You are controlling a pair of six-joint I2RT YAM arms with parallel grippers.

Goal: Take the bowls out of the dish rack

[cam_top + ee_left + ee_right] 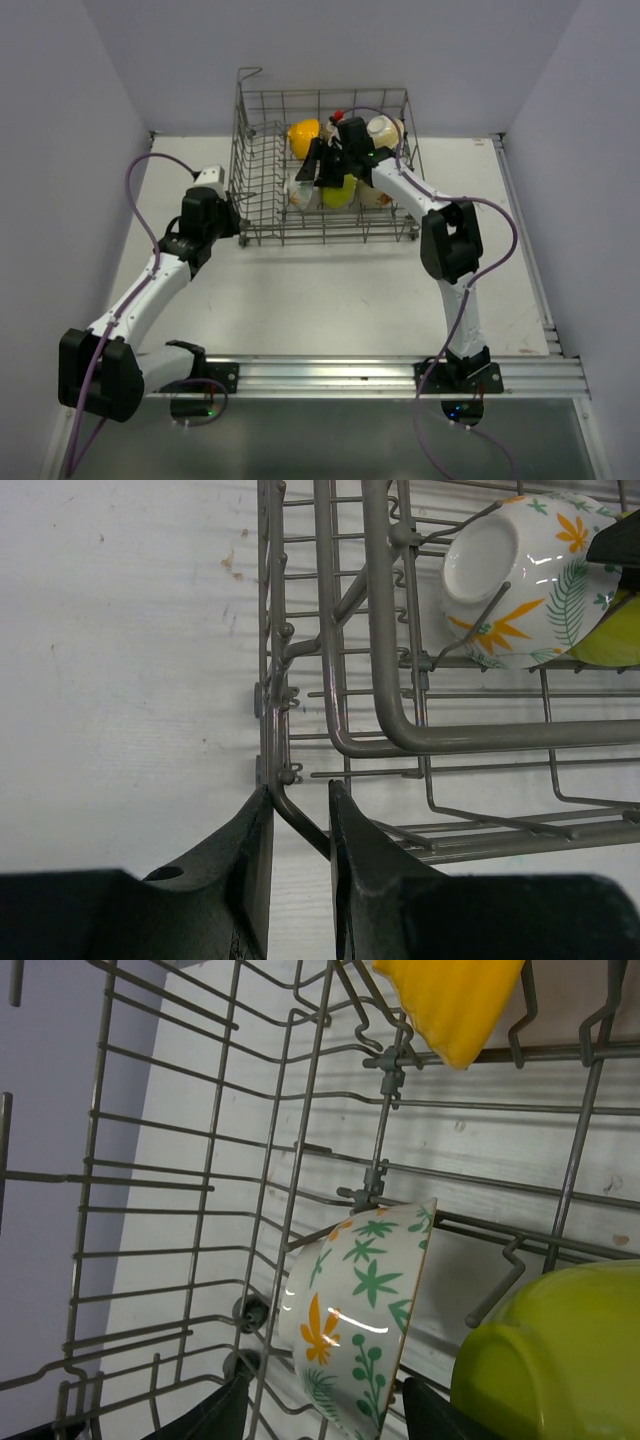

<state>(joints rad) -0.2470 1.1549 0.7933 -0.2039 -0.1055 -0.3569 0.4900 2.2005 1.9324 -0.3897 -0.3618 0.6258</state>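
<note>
Left gripper [298, 815] pinched grey wire dish rack [377, 600] at its corner; right gripper [325, 1395] spread astride floral bowl [355, 1310], underside visible left-wrist only.

Bowls [302, 135] in dish rack [262, 190], right half; rack on table [330, 290].

Grey wire rack [262, 190] stands level; inside, on edge: a leaf-patterned bowl [360, 1310], a green bowl [560, 1350] just beside it, a yellow bowl [303, 135] behind

From the right wrist I see only the tips of the right gripper [325, 1418] at the bottom edge (whether they touch the floral bowl [360, 1320] I cannot tell); the green bowl [550, 1360] and yellow bowl [450, 1000] run off-frame.
</note>
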